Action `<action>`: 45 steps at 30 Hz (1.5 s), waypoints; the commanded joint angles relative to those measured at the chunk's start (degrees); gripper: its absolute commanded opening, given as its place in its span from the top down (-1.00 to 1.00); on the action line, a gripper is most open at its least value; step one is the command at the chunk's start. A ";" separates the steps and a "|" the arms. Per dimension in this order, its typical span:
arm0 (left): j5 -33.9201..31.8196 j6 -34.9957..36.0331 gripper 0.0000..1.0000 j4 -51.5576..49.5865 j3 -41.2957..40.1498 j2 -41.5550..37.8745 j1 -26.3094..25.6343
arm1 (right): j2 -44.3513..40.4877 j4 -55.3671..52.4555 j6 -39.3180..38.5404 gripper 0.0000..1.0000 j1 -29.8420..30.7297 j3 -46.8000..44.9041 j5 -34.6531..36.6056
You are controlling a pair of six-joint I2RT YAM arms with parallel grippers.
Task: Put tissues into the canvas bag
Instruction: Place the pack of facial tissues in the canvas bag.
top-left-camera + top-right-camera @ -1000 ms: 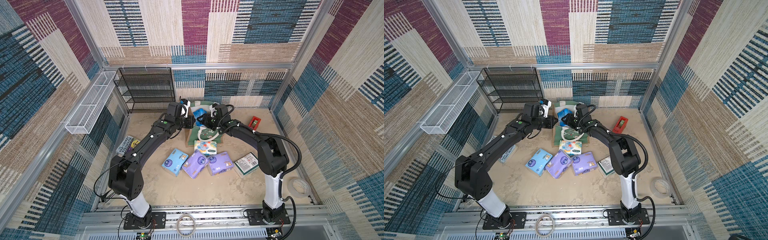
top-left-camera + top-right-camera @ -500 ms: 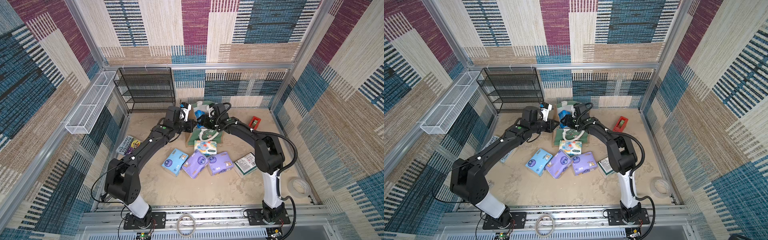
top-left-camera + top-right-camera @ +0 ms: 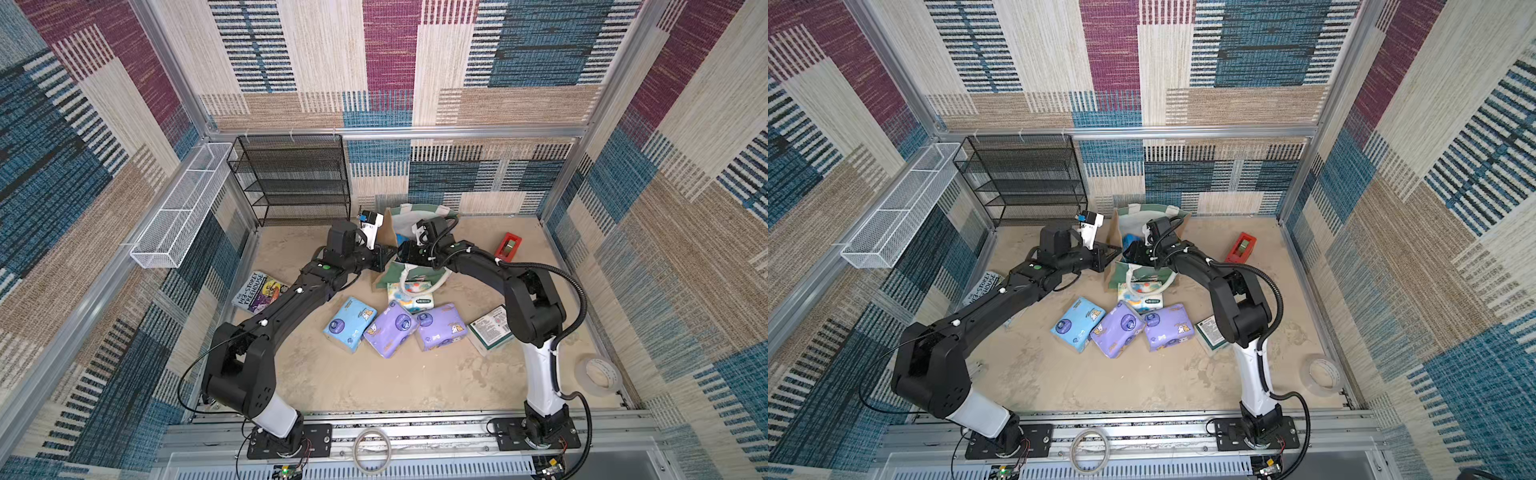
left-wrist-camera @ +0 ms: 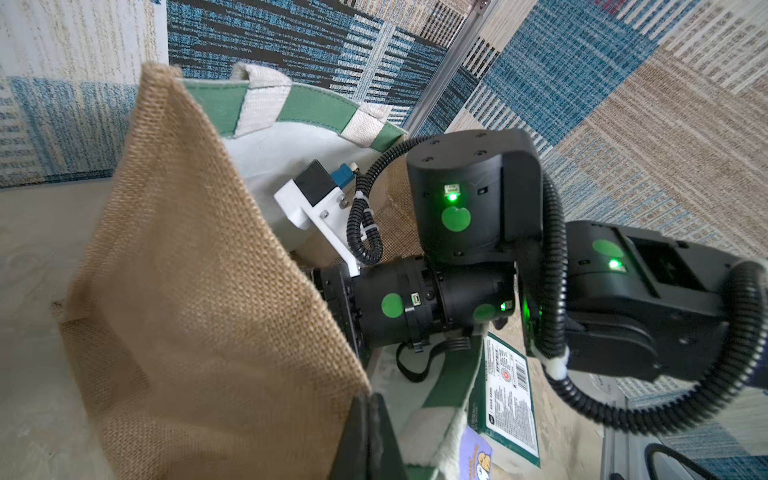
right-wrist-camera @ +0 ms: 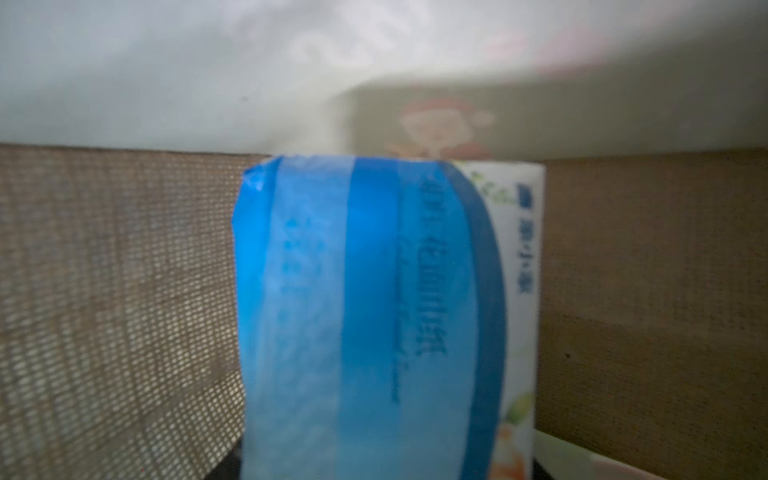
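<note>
— Where's the bag (image 3: pixel 390 232)?
— Near the back wall; the left gripper (image 4: pixel 365 436) is clamped tight on its tan edge.
— Tissues?
— A blue pack (image 5: pixel 365 311) sits inside, by the right gripper (image 3: pixel 405 249), whose jaws I can't see. Five packs (image 3: pixel 390 334) lie out front.

I see, back-left corner: 1 black wire-mesh shelf (image 3: pixel 291 183) against the rear wall | left wall: 1 white wire basket (image 3: pixel 178 216) hung above the sandy tabletop (image 3: pixel 353 382) | my left: purple "Treehouse" book (image 3: pixel 257 291) lying flat | far right: 1 red oblong object (image 3: pixel 509 246), alone | near right: 1 clear tape roll (image 3: pixel 598 376) | front rail: 1 pale ring (image 3: pixel 371 449).
</note>
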 commanded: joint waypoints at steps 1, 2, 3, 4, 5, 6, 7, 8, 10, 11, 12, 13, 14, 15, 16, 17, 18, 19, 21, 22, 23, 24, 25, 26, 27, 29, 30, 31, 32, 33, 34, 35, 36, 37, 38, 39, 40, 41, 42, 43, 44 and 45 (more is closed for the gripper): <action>1.03 -2.36 1.00 5.90 0.11 0.04 0.12 | 0.39 3.15 1.79 -0.19 0.18 -0.90 -1.44; 0.50 -2.74 1.00 6.06 -0.21 0.09 0.14 | 0.51 3.70 2.15 -0.21 0.17 -1.12 -1.91; 0.09 -3.22 1.00 6.07 -0.35 0.05 0.17 | 0.62 4.13 2.40 -0.22 0.14 -1.31 -2.45; 0.29 -3.62 1.00 6.45 -0.58 0.00 0.31 | 0.80 4.33 2.45 -0.22 0.25 -1.46 -2.82; 0.73 -4.02 1.00 7.17 -0.86 0.02 0.42 | 0.96 4.66 2.45 -0.23 0.26 -1.49 -3.17; 0.90 -4.45 1.00 7.81 -1.16 -0.02 0.51 | 1.09 4.90 2.36 -0.23 0.26 -1.48 -3.51; 1.10 -5.15 1.00 8.72 -1.57 0.04 0.69 | 1.31 5.15 2.27 -0.24 0.26 -1.43 -3.94; 1.58 -6.26 1.00 9.95 -1.98 0.20 1.06 | 1.56 5.30 2.01 -0.25 0.25 -1.47 -4.25; 3.38 -9.68 1.00 13.06 -2.93 0.86 2.13 | 2.27 4.67 1.46 -0.28 0.26 -1.17 -4.61; 4.75 -11.93 1.00 14.73 -3.18 1.41 2.91 | 2.52 4.24 0.95 -0.30 0.26 -0.92 -4.35; 5.16 -13.70 1.00 16.15 -3.45 1.76 3.49 | 2.56 4.09 0.70 -0.36 0.26 -0.88 -4.08; 7.51 -15.42 1.00 17.43 -3.75 2.19 4.02 | 2.48 3.98 0.37 -0.44 0.22 -0.83 -3.81; 7.90 -16.44 1.00 18.05 -4.00 2.31 4.46 | 2.44 3.77 0.09 -0.49 0.17 -0.71 -3.43; 7.96 -16.82 1.00 18.11 -4.03 2.36 4.75 | 2.32 3.55 -0.16 -0.52 0.18 -0.55 -3.25; 7.67 -16.71 1.00 17.52 -4.04 2.33 4.85 | 2.22 3.43 -0.34 -0.54 0.17 -0.27 -3.08; 7.25 -16.31 1.00 16.43 -3.83 2.22 4.98 | 2.06 3.19 -0.44 -0.57 0.17 0.03 -2.97; 6.79 -15.85 1.00 15.35 -3.64 1.99 4.99 | 1.89 2.93 -0.60 -0.62 0.16 0.32 -2.76; 6.47 -15.17 1.00 13.88 -3.28 1.87 5.03 | 1.71 2.68 -0.84 -0.67 0.17 0.64 -2.37; 6.13 -13.92 1.00 11.02 -2.44 1.53 5.05 | 1.17 2.41 -1.00 -0.74 0.17 1.12 -2.13; 6.14 -13.34 1.00 9.74 -2.08 1.41 5.07 | 0.80 2.25 -1.15 -0.77 0.17 1.18 -1.91; 3.88 -12.96 1.00 8.84 -1.75 1.27 5.02 | 0.45 2.20 -1.19 -0.84 0.15 1.22 -1.62; 3.16 -12.64 1.00 7.32 -1.26 1.26 5.07 | -0.01 2.10 -1.28 -0.89 0.17 1.29 -1.17; 2.38 -12.15 1.00 5.84 -0.79 1.25 5.07 | -0.55 2.06 -1.37 -0.91 0.17 1.32 -0.69; 1.74 -11.83 1.00 4.72 -0.41 1.20 5.09 | -1.01 2.01 -1.50 -0.93 0.17 1.32 -0.27; 0.97 -11.46 1.00 3.38 0.01 1.26 5.05 | -1.59 1.90 -1.64 -0.96 0.17 1.36 0.26; -0.76 -10.99 1.00 0.88 0.83 1.32 5.07 | -2.55 1.48 -1.85 -0.98 0.17 1.77 1.09; -1.64 -10.74 1.00 -0.59 1.38 1.36 5.11 | -3.06 1.16 -2.12 -0.98 0.10 2.12 1.58; -2.56 -10.46 1.00 -1.92 1.86 1.37 5.10 | -3.76 0.97 -2.44 -0.98 0.17 2.39 2.18; -3.35 -10.34 1.00 -2.80 2.17 1.36 5.08 | -4.27 0.80 -2.71 -0.98 0.17 2.62 2.68; -4.18 -10.33 1.00 -3.57 2.28 1.28 5.09 | -4.90 0.53 -2.98 -0.98 0.13 2.92 3.40; -4.78 -10.34 0.96 -4.07 2.51 1.21 5.12 | -5.56 0.23 -3.48 -0.98 0.16 3.19 3.95; -5.16 -10.34 0.93 -4.37 2.56 1.18 5.06 | -6.12 0.03 -3.82 -0.98 0.17 3.42 4.47; -5.38 -10.33 0.90 -4.66 2.68 1.04 5.10 | -6.70 -0.02 -4.27 -0.99 0.13 3.63 4.82; -5.69 -10.34 0.81 -4.96 2.88 1.00 5.07 | -7.32 -0.23 -4.78 -0.98 0.17 3.83 5.34; -5.85 -10.26 0.73 -5.37 2.98 0.97 5.12 | -7.85 -0.43 -5.12 -0.99 0.17 3.95 5.92; -6.09 -10.12 0.67 -5.92 3.25 0.90 5.08 | -8.59 -0.55 -5.65 -0.99 0.17 4.21 6.50; -6.37 -9.84 0.60 -6.38 3.46 0.58 5.09 | -9.26 -0.56 -6.23 -0.98 0.16 4.22 6.78; -6.63 -9.57 0.52 -6.75 3.44 0.25 5.08 | -9.95 -0.62 -6.78 -0.98 0.17 4.31 7.02; -6.97 -9.15 0.46 -7.02 3.35 -0.27 5.05 | -10.84 -0.61 -7.35 -0.98 0.13 4.22 7.20; -7.44 -8.69 0.35 -7.35 3.19 -0.98 5.05 | -11.77 -0.42 -8.03 -0.98 0.17 4.05 7.37; -7.98 -8.42 0.25 -7.65 2.93 -1.58 5.08 | -12.69 -0.40 -8.68 -0.98 0.17 3.77 7.56; -8.63 -7.96 0.16 -7.91 2.53 -2.54 5.05 | -13.85 -0.18 -9.40 -0.98 0.17 3.23 7.92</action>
